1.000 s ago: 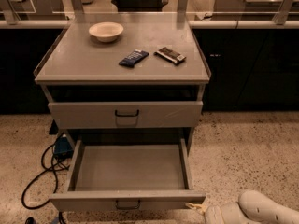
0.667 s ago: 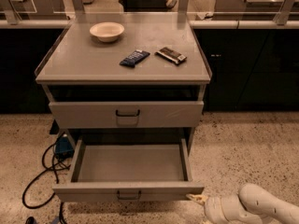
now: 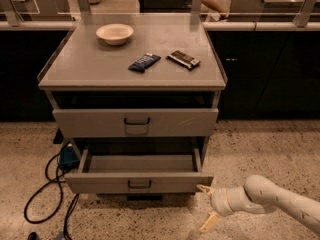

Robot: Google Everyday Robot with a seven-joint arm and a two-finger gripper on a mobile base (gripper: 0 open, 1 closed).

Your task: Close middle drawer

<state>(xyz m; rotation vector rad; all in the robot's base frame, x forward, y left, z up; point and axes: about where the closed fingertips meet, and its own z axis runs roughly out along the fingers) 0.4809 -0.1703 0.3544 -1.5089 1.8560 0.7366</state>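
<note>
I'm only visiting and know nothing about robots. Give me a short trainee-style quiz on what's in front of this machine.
1. Fill in: on the cabinet top lie a blue snack bar, a brown snack bar and a white ____.
2. True or false: the middle drawer is pulled out.
3. Where is the claw?
A) resting on the cabinet top
B) inside the middle drawer
C) low, beside the middle drawer's front right corner

Key: 1 bowl; 2 true; 3 C.
</note>
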